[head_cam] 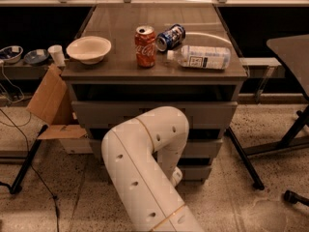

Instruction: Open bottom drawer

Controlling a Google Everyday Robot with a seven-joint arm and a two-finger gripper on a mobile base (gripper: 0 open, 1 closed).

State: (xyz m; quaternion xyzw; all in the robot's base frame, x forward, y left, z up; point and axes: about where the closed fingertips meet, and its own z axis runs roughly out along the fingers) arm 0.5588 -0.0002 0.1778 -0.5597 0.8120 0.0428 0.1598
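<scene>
The grey cabinet has three drawer fronts. The bottom drawer is the lowest and shortest front, and it looks shut; only its right part shows beside my arm. Its handle is hidden. My white arm bends in front of the cabinet and covers the middle of all three fronts. My gripper is down at the bottom drawer's front, near its centre. Only a small white part of it shows past the arm.
On the cabinet top stand a white bowl, a red can, a lying blue can and a lying plastic bottle. A cardboard box is to the left. Dark table legs stand to the right.
</scene>
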